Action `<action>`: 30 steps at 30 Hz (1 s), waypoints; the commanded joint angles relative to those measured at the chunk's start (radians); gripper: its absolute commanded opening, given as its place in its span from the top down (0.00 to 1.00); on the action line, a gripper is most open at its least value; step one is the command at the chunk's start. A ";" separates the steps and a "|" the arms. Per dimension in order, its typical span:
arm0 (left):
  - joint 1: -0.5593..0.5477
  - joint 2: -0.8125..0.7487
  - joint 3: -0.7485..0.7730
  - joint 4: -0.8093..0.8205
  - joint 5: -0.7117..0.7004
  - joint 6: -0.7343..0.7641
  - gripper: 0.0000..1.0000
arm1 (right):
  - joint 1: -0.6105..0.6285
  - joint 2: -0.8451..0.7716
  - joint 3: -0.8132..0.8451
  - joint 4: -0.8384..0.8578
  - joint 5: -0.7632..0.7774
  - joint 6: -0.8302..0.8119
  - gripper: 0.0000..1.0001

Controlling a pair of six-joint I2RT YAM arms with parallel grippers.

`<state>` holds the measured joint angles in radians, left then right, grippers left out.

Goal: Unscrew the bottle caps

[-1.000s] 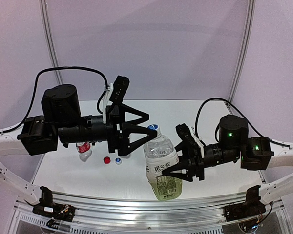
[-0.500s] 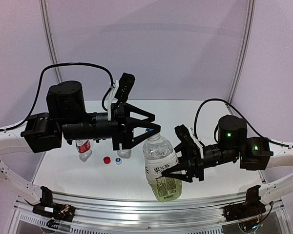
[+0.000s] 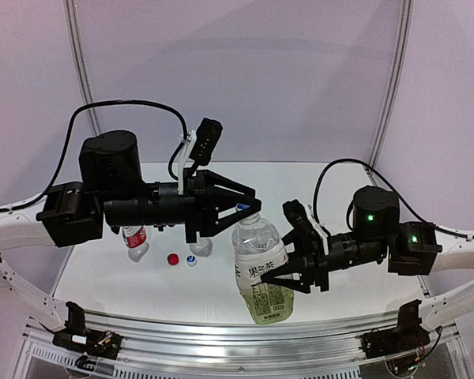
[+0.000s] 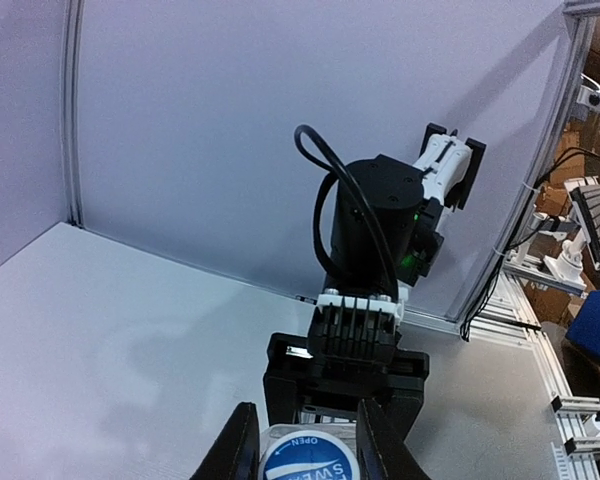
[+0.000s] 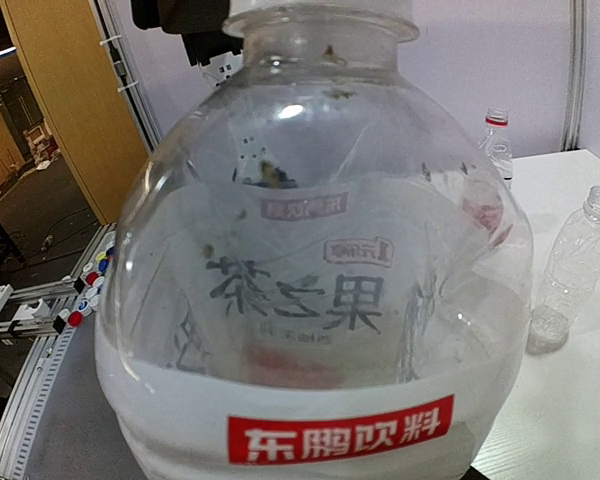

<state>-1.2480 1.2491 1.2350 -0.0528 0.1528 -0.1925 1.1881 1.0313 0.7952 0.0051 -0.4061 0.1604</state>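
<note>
Three bottles and three caps. The large bottle (image 3: 261,272), with a white-and-green label, is held off the bench (image 3: 103,284) near its front edge. The right fingers (image 3: 292,278) pinch its body from the side. Its white-and-blue cap (image 4: 308,462) sits on the neck, and the left fingers (image 4: 242,455) are pressed in on it from both sides.

Two caps lie loose on the bench just beside each other, a red cap (image 3: 173,259) and a second white-and-blue cap (image 3: 191,260). The red-labelled bottle (image 3: 134,241) stands left of them. The slim ribbed bottle (image 3: 201,247) stands just behind, half hidden by the left arm.

Only the right wrist view shows the slim bottle's open mouth and see-through, seemingly empty body. What the large bottle holds cannot be told. The left wrist view alone shows the print on the cap's top.
</note>
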 commanded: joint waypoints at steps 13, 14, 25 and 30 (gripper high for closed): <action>-0.114 0.214 0.150 -0.078 -0.741 -0.286 0.77 | 0.002 0.076 0.074 -0.161 0.771 0.061 0.91; -0.114 0.220 0.150 -0.075 -0.755 -0.299 0.77 | 0.002 0.073 0.071 -0.159 0.768 0.061 0.91; -0.116 0.216 0.165 -0.050 -0.678 -0.274 0.40 | 0.002 0.050 0.060 -0.140 0.691 0.041 0.91; -0.122 0.102 0.063 0.014 -0.645 -0.189 0.18 | 0.002 0.039 0.056 -0.136 0.660 0.039 0.91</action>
<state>-1.3617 1.4624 1.3678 -0.0898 -0.5381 -0.4469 1.1946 1.0939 0.8410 -0.1452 0.2596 0.1856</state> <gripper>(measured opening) 0.770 0.491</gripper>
